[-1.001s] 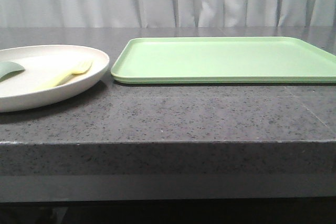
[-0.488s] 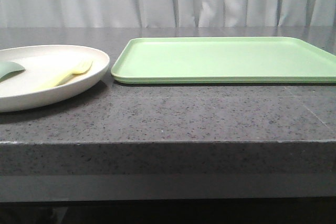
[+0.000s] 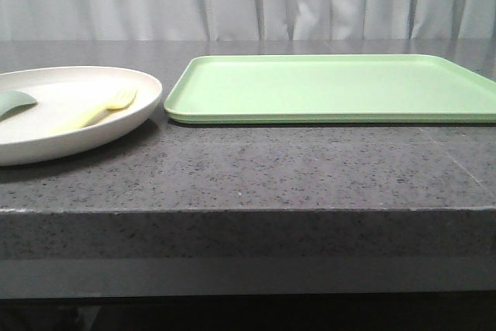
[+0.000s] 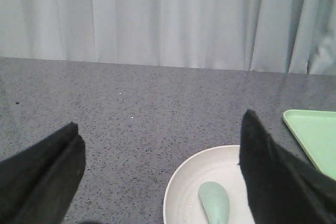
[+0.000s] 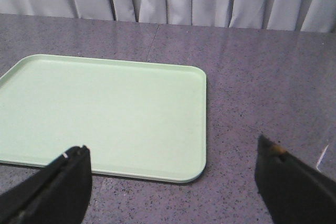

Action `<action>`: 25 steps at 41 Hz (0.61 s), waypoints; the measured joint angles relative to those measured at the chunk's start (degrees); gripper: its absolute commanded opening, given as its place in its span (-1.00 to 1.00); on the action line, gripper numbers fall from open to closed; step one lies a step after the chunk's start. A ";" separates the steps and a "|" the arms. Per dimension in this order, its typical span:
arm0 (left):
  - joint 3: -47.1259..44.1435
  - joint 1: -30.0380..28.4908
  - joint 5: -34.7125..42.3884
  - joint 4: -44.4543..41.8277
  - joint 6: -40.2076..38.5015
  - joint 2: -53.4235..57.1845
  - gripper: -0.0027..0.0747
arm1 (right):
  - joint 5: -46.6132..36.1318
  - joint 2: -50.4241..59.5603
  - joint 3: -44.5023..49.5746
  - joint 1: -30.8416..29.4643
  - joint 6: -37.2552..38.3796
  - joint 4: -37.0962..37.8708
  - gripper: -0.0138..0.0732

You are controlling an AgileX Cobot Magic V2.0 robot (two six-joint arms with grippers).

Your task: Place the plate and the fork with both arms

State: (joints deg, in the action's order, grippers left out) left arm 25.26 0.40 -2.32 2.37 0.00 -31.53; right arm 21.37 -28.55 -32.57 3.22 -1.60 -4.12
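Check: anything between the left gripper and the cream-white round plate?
Nothing visible. The open left gripper faces the cream-white round plate directly; only a sage-green utensil and pale-yellow plastic fork lie inside it.

Left gripper jaws spread wide, nothing between them. Right gripper same: fingers wide apart, gripping nothing, hovering.

Fork in plate, tray rightward

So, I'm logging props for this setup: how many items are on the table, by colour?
Cream-white: 1, the plate
Pale yellow: 1, the fork
Green: 2, the tray and the small sage-green utensil
Total: 4
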 measured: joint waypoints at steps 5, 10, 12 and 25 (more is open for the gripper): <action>0.00 0.00 0.00 0.00 0.00 0.00 0.59 | 0.00 0.00 0.00 0.00 0.00 0.00 0.82; 0.42 0.00 -0.13 0.00 0.00 -0.27 0.59 | 0.00 0.00 0.00 0.00 0.00 0.00 0.82; 1.26 0.00 -0.70 0.00 0.00 -0.94 0.59 | 0.00 0.00 0.00 0.00 0.00 0.00 0.82; 15.02 0.00 -16.39 0.00 0.00 -14.48 0.59 | 0.00 0.00 0.00 0.00 0.00 0.00 0.82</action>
State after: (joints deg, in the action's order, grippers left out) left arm 40.29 0.40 -18.71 2.37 0.00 -46.01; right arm 21.37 -28.55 -32.57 3.22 -1.60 -4.12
